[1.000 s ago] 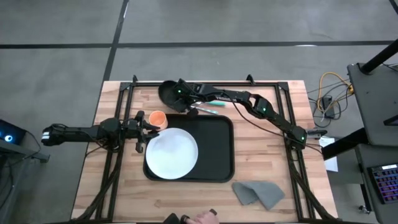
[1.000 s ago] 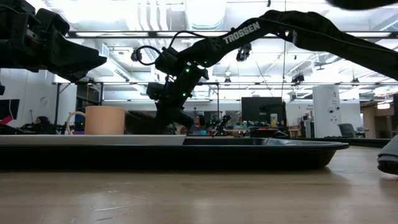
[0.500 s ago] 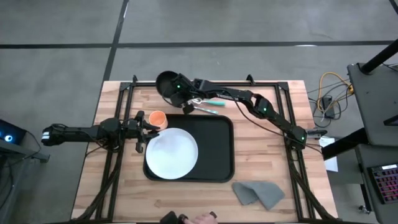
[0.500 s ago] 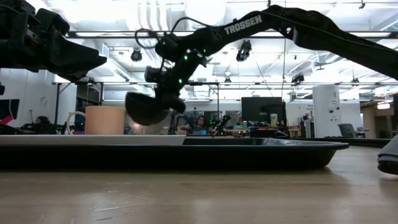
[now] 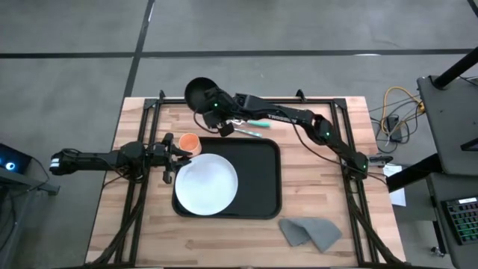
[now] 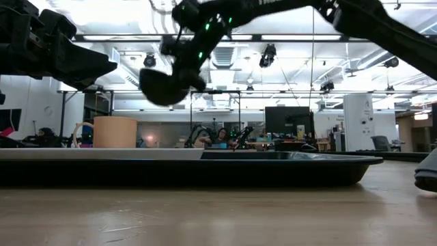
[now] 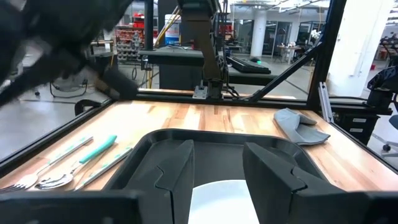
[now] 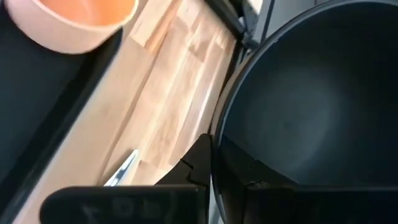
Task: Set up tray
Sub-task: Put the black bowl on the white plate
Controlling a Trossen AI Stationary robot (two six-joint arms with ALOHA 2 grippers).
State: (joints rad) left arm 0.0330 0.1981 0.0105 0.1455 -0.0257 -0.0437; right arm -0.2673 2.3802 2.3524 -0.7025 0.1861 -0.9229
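Right tool (image 5: 216, 105) pinches black bowl (image 5: 199, 95) by rim, lifted clear of surface, likely for tray (image 5: 258, 179). Left tool (image 7: 217, 168) parted, empty, over plate (image 5: 206, 184).

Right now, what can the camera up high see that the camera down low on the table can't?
Only the high view shows the whole grey cloth, the cutlery behind the tray, and the round face of the white plate. Only the low view shows the room behind the table and that the black bowl hangs well above the table. Both show the tray, the orange cup, the bowl pinched in the right fingers, and the left arm waiting beside the cup, its fingers open.
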